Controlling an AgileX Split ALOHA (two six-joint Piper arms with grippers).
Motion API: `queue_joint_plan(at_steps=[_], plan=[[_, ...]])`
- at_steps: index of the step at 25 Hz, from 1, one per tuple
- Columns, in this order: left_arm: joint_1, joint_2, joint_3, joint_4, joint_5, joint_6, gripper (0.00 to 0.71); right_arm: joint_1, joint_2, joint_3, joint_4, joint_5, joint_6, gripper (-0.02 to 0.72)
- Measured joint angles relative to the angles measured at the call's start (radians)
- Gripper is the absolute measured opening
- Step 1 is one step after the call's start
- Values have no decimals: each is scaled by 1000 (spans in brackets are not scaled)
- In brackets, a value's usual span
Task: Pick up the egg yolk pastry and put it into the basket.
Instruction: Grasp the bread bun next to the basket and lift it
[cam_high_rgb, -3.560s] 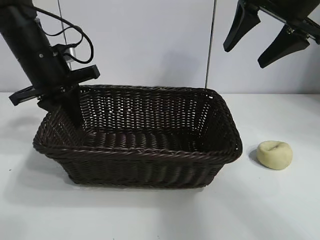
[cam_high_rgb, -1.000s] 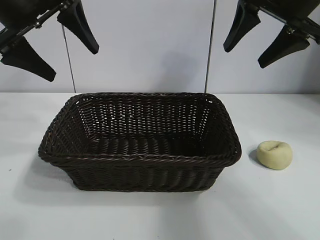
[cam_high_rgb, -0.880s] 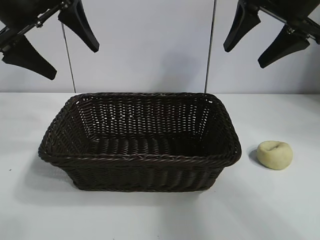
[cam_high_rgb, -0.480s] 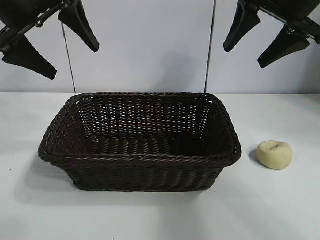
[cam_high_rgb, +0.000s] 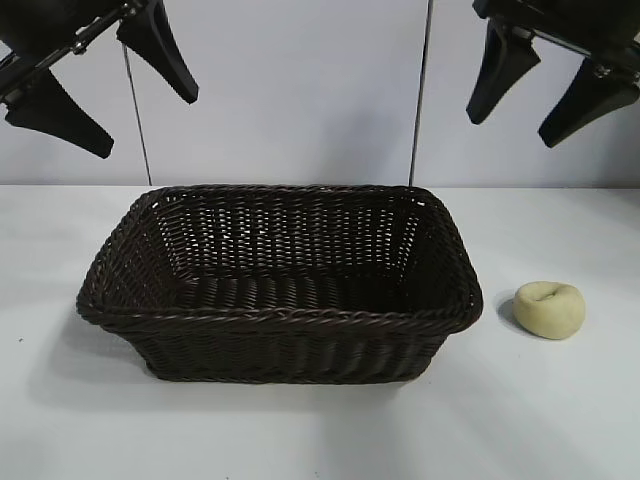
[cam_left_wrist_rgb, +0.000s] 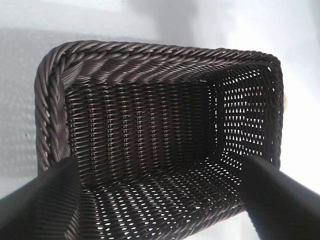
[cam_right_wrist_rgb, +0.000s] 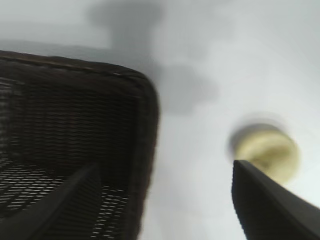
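Observation:
The egg yolk pastry is a small pale yellow bun lying on the white table to the right of the basket; it also shows in the right wrist view. The dark brown wicker basket stands mid-table with nothing in it, and shows in the left wrist view and the right wrist view. My right gripper is open and empty, high above the gap between the basket and the pastry. My left gripper is open and empty, high above the basket's left end.
A white table carries the basket and the pastry. A pale wall with two thin vertical poles stands behind. Bare table lies in front of the basket and round the pastry.
My right gripper has shifted right and a little down in the last half second. The left arm, which rose out of the basket earlier, has held still. Basket and pastry have not moved.

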Motion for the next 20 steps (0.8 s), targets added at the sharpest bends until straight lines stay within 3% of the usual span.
queue_joint_plan(at_steps=[3, 7, 20], plan=[[0, 0, 0, 0, -1, 0, 628, -13, 13, 0, -87, 2, 38, 529], [0, 0, 0, 0, -1, 0, 628, -39, 76, 0, -121, 14, 52, 529], [0, 0, 0, 0, -1, 0, 628, -42, 324, 0, -102, -16, 52, 529]])
